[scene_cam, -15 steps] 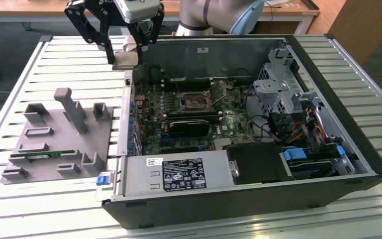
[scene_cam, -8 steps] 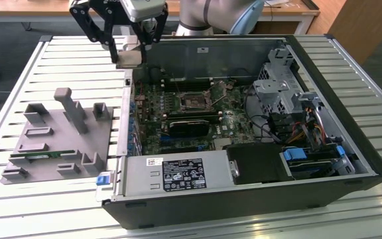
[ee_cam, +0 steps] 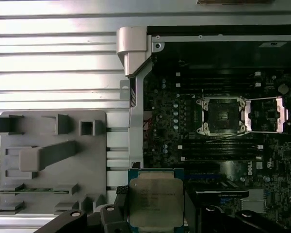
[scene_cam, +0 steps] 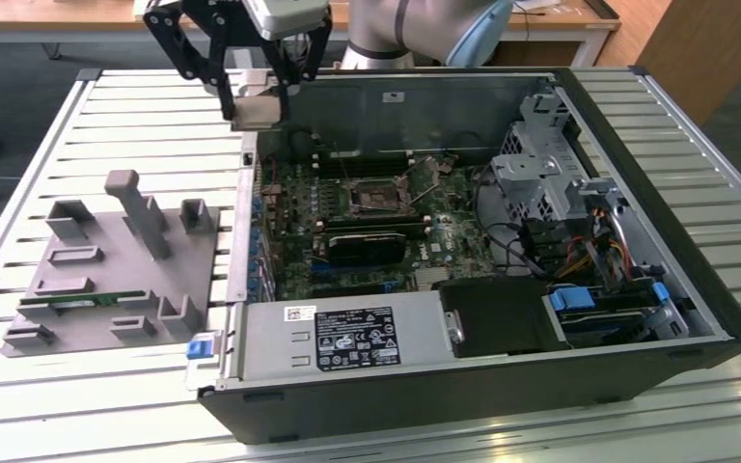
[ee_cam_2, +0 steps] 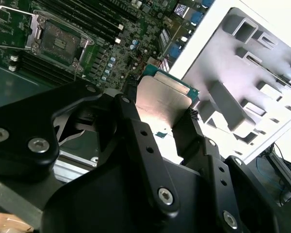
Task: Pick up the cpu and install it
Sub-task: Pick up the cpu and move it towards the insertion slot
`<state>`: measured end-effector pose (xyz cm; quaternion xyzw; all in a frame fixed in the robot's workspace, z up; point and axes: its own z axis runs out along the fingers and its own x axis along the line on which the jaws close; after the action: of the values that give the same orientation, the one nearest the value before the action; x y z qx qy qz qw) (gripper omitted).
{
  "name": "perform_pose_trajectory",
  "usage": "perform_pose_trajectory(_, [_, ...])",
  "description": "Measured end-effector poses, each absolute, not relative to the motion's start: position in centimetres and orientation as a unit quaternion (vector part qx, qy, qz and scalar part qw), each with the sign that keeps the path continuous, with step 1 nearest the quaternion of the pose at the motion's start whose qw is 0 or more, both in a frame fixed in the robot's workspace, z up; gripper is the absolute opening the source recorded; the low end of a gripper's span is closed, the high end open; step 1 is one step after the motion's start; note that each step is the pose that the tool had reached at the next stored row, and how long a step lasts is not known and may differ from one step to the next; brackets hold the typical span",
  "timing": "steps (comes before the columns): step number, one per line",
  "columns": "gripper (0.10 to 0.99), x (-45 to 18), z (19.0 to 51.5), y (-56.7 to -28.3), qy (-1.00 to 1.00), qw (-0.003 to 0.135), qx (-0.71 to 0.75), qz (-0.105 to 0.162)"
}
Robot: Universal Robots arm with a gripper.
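Observation:
The cpu (scene_cam: pixel 256 111) is a small flat square chip with a silver-grey metal top and a green edge, held in the air by my gripper (scene_cam: pixel 258 108). The black fingers (ee_cam_2: pixel 136 126) are shut on its two sides. In both wrist views the cpu (ee_cam: pixel 155 201) (ee_cam_2: pixel 161 103) fills the gap between the fingers. It hangs above the far corner of the open computer case (scene_cam: pixel 654 318), over the case's wall on the exterior view's left. The open cpu socket (scene_cam: pixel 377 198) (ee_cam: pixel 220 115) (ee_cam_2: pixel 58 43) lies on the motherboard with its metal frame lifted.
A grey parts tray (scene_cam: pixel 100 280) (ee_cam: pixel 48 160) with upright pegs sits on the slatted table (scene_cam: pixel 36 164) at the exterior view's left; a green memory stick (scene_cam: pixel 72 300) lies in it. Inside the case are a power supply (scene_cam: pixel 344 338), cables and a drive cage (scene_cam: pixel 544 145).

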<state>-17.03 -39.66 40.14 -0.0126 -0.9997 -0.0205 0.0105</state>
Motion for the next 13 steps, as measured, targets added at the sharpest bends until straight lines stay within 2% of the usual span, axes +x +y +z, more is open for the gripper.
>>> perform_pose_trajectory(13, [0.541,-16.23,40.12,-39.58,-1.000,0.011,-0.013,-0.021])
